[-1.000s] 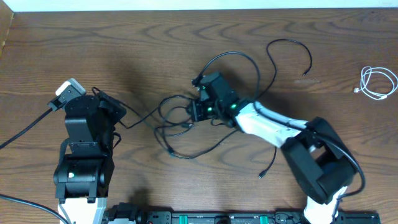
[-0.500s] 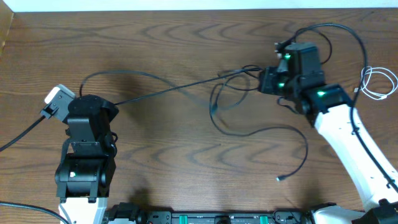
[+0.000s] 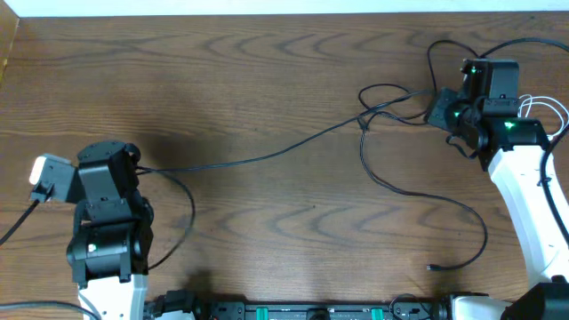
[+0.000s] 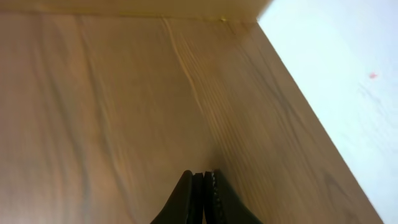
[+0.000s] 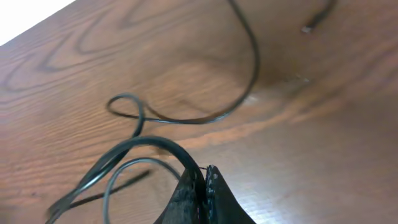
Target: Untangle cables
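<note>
My left gripper [image 3: 133, 165] [image 4: 199, 177] is shut at the left; a black cable [image 3: 249, 158] runs taut from it across the table to a small knot [image 3: 363, 121]. My right gripper [image 3: 438, 108] [image 5: 204, 171] is shut on this black cable [image 5: 149, 144] at the far right. A second black cable [image 3: 418, 191] [image 5: 249, 68] trails from the knot toward the front, ending in a plug [image 3: 431, 267]. The white cable [image 3: 553, 105] lies coiled at the right edge, partly behind my right arm. No cable shows in the left wrist view.
A thick black wire [image 3: 18, 212] leaves the left arm's base. A slack black loop [image 3: 190, 213] curves beside the left arm. The table's back edge [image 3: 267, 15] meets a white wall. A black rail [image 3: 293, 311] runs along the front edge.
The arms have pulled apart: my right gripper moved to the far right, my left gripper moved left and toward the front. The central tangle has moved right and still has loops, with one long line running left from it.
</note>
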